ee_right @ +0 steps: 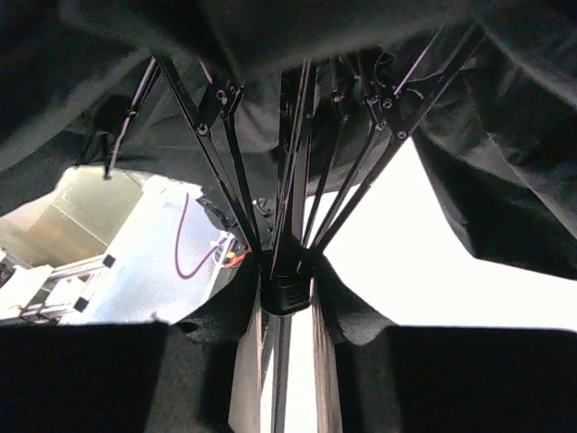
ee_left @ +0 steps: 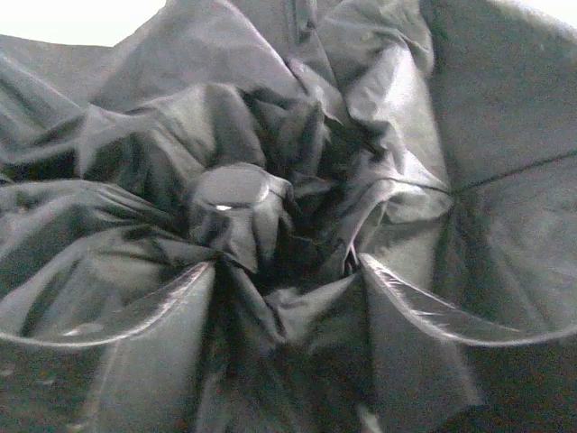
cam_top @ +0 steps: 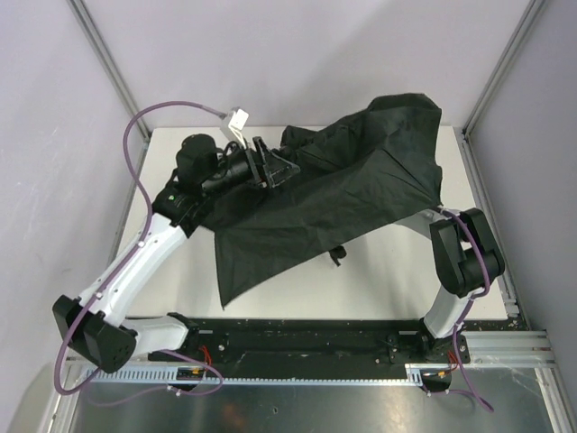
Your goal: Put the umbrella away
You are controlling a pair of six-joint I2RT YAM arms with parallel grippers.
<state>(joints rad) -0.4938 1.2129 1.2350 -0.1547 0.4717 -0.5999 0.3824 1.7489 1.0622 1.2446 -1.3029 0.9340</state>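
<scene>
A: Starting at the near edge of the table (cam_top: 379,271). Both arm bases are bolted there, the left arm bent out past the near-left corner, the right arm folded up at the table's right side.

B: And the right forearm reaches in over the table and goes under black cloth. That's the umbrella (cam_top: 343,194), partly open, its canopy (cam_top: 388,171) draped over the table's middle and far-right part, with one corner hanging toward the near side.

A: So from above the right gripper (ee_right: 287,356) is covered. Its own camera looks straight along the shaft (ee_right: 281,397), which passes between the two dark fingers, set narrow on either side of it. I'd call that a grip on the shaft, though the fingers are dark and blurred, so the contact itself is hard to make out.

B: Just beyond the fingers sits the black runner (ee_right: 287,293), and thin ribs (ee_right: 225,171) fan out from it into the cloth.

A: Farther back, over the table's far-left part, the left gripper (cam_top: 273,165) lies level against the bunched end of the canopy, jaws standing well apart.

B: Its wrist camera is filled with crumpled fabric, folds gathering around a round, cloth-covered cap (ee_left: 230,194)
</scene>
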